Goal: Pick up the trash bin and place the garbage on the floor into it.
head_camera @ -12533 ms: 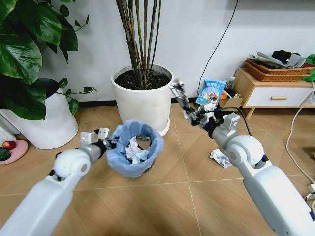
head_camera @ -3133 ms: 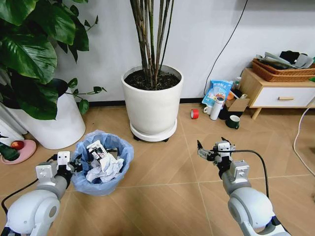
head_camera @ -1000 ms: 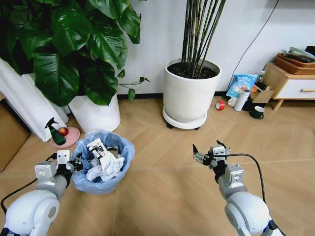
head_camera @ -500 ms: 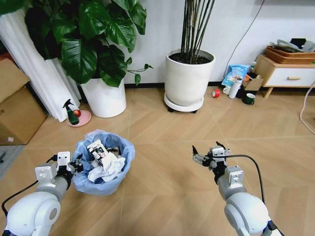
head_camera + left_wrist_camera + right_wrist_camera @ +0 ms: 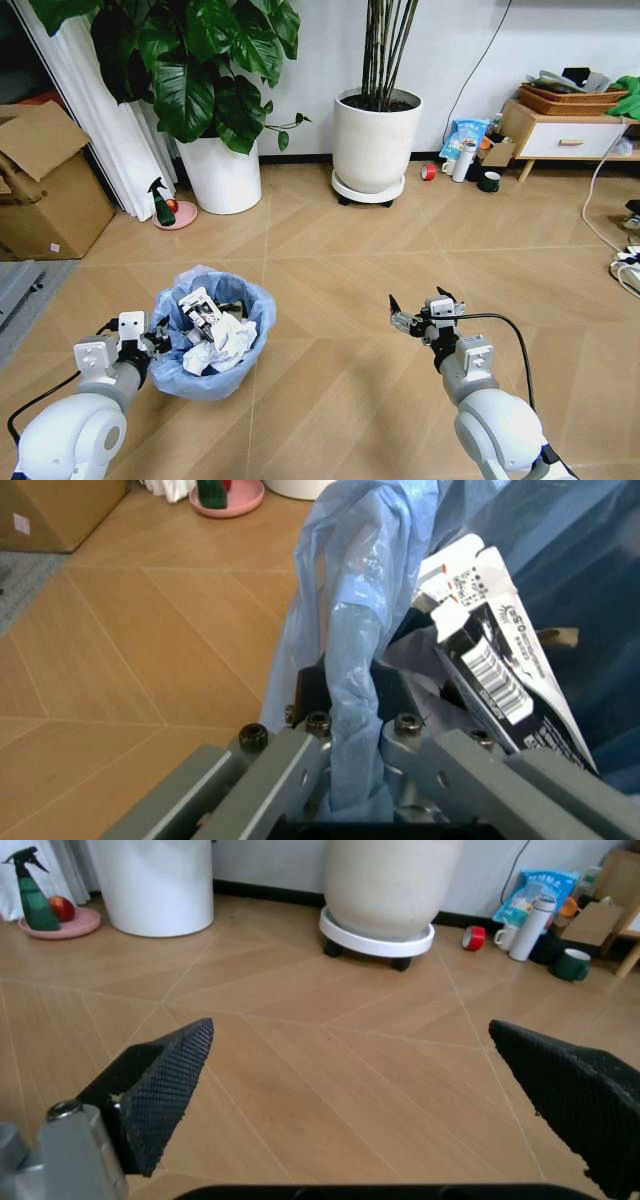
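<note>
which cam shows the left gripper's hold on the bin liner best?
Left wrist view: the left gripper pinches the trash bin liner at the rim. Head view shows that gripper small at the bin edge.

The left arm reaches forward low on the left, its left gripper (image 5: pixel 150 343) clamped on the bag-lined rim of the bin (image 5: pixel 235 345), one finger on each side of the rim. The right arm is held forward on the right, its right gripper (image 5: pixel 417 309) spread wide and empty.
</note>
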Robot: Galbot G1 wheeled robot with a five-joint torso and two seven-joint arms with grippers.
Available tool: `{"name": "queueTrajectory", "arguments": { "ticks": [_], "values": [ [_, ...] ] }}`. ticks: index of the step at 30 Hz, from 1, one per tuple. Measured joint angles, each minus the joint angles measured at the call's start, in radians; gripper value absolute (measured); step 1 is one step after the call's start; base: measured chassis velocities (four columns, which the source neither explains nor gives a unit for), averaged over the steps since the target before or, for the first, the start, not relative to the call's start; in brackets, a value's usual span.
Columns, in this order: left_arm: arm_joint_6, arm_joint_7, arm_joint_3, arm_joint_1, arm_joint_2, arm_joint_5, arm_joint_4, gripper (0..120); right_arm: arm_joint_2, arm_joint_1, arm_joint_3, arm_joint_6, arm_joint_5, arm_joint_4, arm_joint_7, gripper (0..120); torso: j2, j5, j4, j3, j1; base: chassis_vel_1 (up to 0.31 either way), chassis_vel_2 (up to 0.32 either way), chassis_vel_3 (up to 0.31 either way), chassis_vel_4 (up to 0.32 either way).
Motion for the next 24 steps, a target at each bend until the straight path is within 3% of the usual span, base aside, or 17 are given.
{"name": "queueTrajectory", "arguments": {
  "ticks": [12, 24],
  "values": [
    [-0.002, 0.001, -0.007, 0.008, -0.010, 0.000, -0.013, 0, -0.004, -0.021, 0.005, -0.005, -0.001, 0.016, 0.001, 100, 0.000, 0.0003, -0.0001, 0.000, 0.000, -0.023, 0.019, 0.029, -0.025],
    [-0.001, -0.036, -0.008, -0.023, 0.081, -0.068, 0.013, 0, -0.009, 0.079, 0.003, 0.050, 0.018, -0.118, -0.021, 100, 0.000, 0.0004, 0.0000, 0.000, 0.000, 0.000, 0.000, 0.000, 0.000]
  ]
}}
